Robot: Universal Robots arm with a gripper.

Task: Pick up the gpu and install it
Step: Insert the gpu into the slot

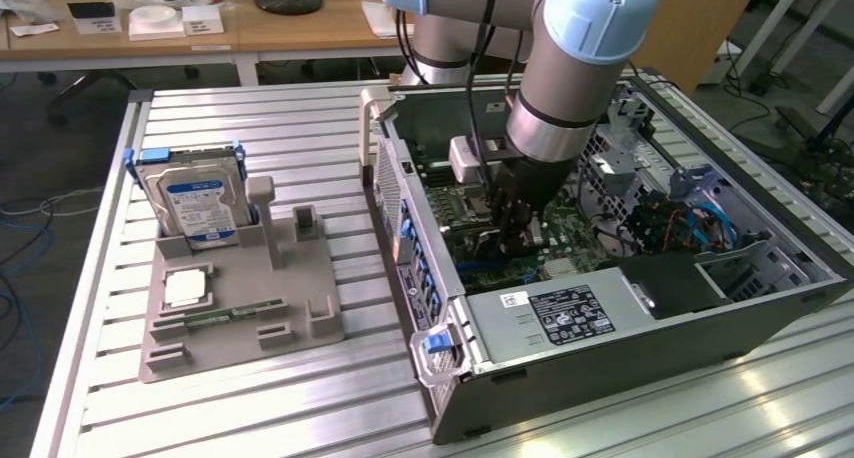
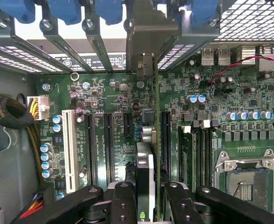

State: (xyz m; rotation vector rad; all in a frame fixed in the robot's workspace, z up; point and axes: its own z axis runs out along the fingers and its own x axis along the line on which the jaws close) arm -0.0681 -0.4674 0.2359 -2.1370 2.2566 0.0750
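My gripper (image 1: 514,228) reaches down into the open computer case (image 1: 400,188), over the green motherboard (image 1: 467,213). In the wrist view the gripper (image 2: 151,205) is shut on the gpu (image 2: 146,172). The gpu is seen edge-on as a thin card running away from the black fingers (image 2: 122,205) toward the case's rear wall. Its metal bracket (image 2: 144,42) sits among the rear slot openings. The card stands upright on edge above the black expansion slots (image 2: 108,144) of the motherboard (image 2: 249,98). I cannot tell whether its lower edge touches a slot.
A grey fixture tray (image 1: 240,318) at the exterior view's left holds a silver hard drive (image 1: 198,203), a chip (image 1: 187,288) and a green memory stick (image 1: 234,316). The power supply (image 1: 567,313), blue cables (image 1: 701,223) and the CPU socket (image 2: 242,179) crowd the case.
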